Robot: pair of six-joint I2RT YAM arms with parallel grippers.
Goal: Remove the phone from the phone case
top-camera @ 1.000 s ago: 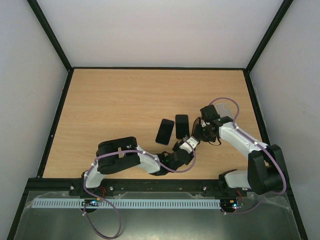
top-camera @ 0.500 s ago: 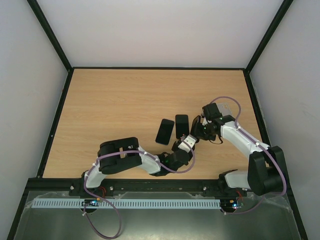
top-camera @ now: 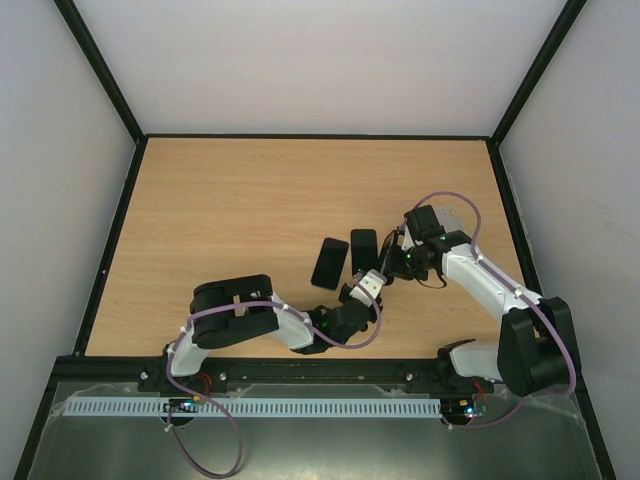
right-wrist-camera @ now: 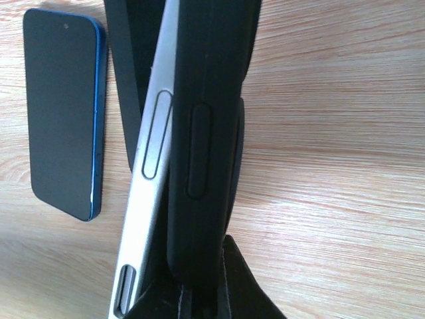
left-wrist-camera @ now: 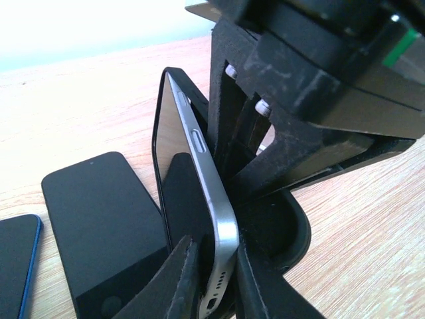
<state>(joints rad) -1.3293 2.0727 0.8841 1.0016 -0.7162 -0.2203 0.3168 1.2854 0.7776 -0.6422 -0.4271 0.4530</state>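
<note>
A silver-edged phone (left-wrist-camera: 199, 166) stands on its long edge, partly parted from the matte black phone case (left-wrist-camera: 289, 229). My left gripper (left-wrist-camera: 216, 269) is shut on the phone's bottom end, near its port. In the right wrist view the phone's silver side (right-wrist-camera: 147, 179) lies beside the case (right-wrist-camera: 206, 126), with a gap opening between them. My right gripper (right-wrist-camera: 199, 296) is shut on the case's edge. In the top view the left gripper (top-camera: 373, 281) and right gripper (top-camera: 397, 262) meet mid-table; the phone and case are mostly hidden between them.
Two other phones lie flat just left of the grippers: a blue-edged one (top-camera: 330, 262) (right-wrist-camera: 63, 113) and a black one (top-camera: 363, 250) (left-wrist-camera: 99, 226). The wooden table (top-camera: 250, 200) is walled by a black frame and white panels.
The left gripper has shifted slightly left, toward the flat phones. The left wrist has edged up and left. The left gripper has closed further; the right grip is unchanged.
</note>
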